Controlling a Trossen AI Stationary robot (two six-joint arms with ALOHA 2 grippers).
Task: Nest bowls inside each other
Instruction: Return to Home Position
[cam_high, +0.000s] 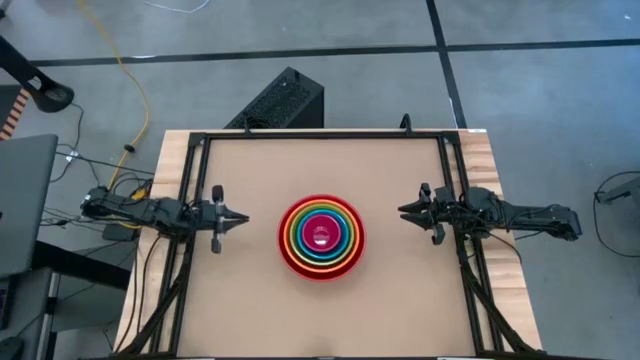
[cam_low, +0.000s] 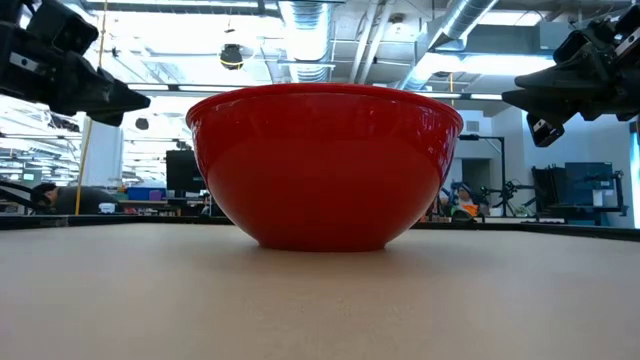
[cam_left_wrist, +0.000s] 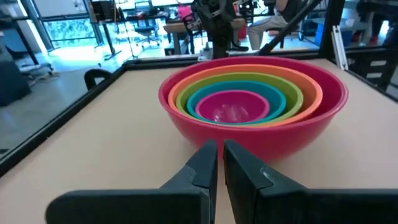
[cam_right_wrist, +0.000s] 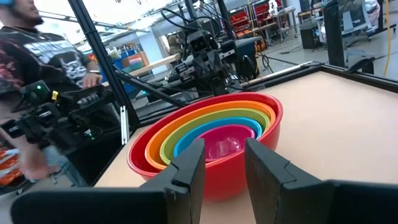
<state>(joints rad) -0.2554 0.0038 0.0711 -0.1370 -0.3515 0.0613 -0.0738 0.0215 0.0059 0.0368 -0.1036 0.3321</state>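
Five bowls sit nested in the middle of the table: red (cam_high: 287, 250) outermost, then orange (cam_high: 293, 236), green (cam_left_wrist: 186, 93), blue (cam_left_wrist: 200, 97) and pink (cam_high: 321, 236) innermost. The red bowl (cam_low: 322, 165) rests on its base on the tabletop. My left gripper (cam_high: 243, 217) hovers level to the stack's left, shut and holding nothing, its fingertips (cam_left_wrist: 220, 148) pointing at the red bowl. My right gripper (cam_high: 403, 211) hovers level to the stack's right, open with nothing between its fingers (cam_right_wrist: 224, 144). Both are clear of the bowls.
A black frame rail (cam_high: 320, 134) runs around the tan tabletop (cam_high: 250, 300). A black box (cam_high: 285, 100) stands on the floor beyond the far edge. A person (cam_right_wrist: 31, 56) shows beyond the table's left side in the right wrist view.
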